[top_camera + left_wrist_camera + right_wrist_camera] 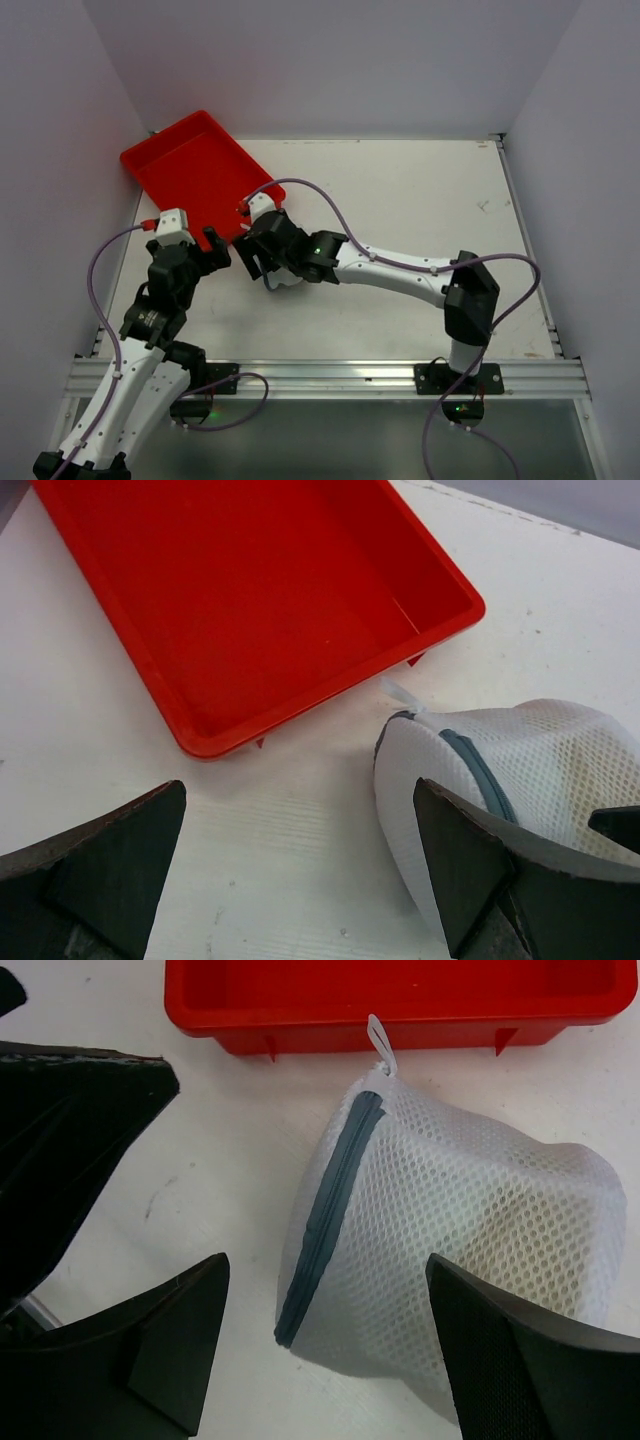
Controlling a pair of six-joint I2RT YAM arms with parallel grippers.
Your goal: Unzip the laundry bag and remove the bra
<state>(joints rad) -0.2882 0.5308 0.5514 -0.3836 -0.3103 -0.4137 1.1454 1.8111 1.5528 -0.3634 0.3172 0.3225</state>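
The laundry bag (450, 1200) is a white mesh pouch lying on the table just in front of the red tray. Its dark zip (335, 1210) runs down its left side and looks closed, with a white tab (380, 1045) at the top end. A faint beige tint shows through the mesh; the bra cannot be made out. My right gripper (328, 1260) is open, its fingers straddling the bag's near part. My left gripper (300, 800) is open and empty over bare table, with the bag (540, 760) beyond its right finger (470, 870). In the top view the right gripper (262, 262) hides most of the bag (288, 283).
The red tray (195, 170) stands empty at the back left, its near corner close to both grippers. It also shows in the left wrist view (250, 600) and the right wrist view (400, 1030). The left gripper (218, 250) is close beside the right one. Walls enclose the table.
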